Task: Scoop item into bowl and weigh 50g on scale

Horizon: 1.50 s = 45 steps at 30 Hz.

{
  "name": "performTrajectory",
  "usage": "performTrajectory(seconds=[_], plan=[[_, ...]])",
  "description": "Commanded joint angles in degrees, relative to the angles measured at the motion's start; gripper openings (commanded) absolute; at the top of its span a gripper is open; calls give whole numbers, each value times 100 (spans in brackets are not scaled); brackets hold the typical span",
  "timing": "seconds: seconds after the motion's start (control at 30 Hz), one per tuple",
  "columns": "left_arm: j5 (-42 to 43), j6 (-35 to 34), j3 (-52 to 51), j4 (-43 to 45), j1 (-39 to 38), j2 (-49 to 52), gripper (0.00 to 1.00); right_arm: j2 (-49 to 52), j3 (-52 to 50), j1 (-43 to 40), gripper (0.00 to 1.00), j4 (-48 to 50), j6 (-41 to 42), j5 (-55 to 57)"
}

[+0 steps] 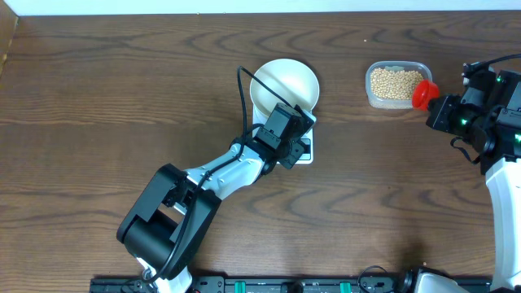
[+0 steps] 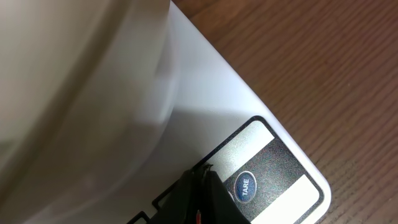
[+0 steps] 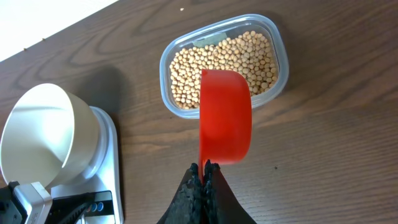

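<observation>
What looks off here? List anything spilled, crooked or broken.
Nothing stands out. The beans lie inside the clear tub, the empty bowl sits upright on the scale, and the red scoop, held in the right jaws, looks intact.

This looks like a robotics lab bench set with kitchen props, not a home kitchen. A dark wood-grain counter (image 1: 98, 98) carries a small kitchen scale (image 3: 111, 149) with a TARE button (image 2: 244, 185), a white bowl (image 1: 285, 81) on top of it, a clear plastic tub (image 1: 397, 99) of tan beans (image 1: 391, 81) and a red scoop (image 1: 422, 94). A left arm (image 1: 220, 175) and a right arm (image 1: 496, 122), both black and white with a loose cable (image 1: 244, 98), stand at the counter's near edge. A black mounting rail (image 1: 269, 285) with green fittings runs along that edge.
</observation>
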Motion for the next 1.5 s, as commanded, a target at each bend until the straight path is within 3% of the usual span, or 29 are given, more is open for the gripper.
performTrajectory(seconds=[0.0,0.47,0.87,1.13,1.47], plan=[[-66,-31,-214,-260,68,243,7,-24,22,-35,1,-7,-90,70],[-129,-33,-214,-667,74,44,7,-24,22,-35,1,-26,-90,68],[-686,-35,-214,-601,74,197,7,-24,22,-35,1,-28,-90,68],[-682,-101,-214,-535,74,481,7,-24,22,-35,1,-31,-90,68],[-660,-98,-212,-538,-85,114,8,-24,22,-35,1,-28,-92,70]])
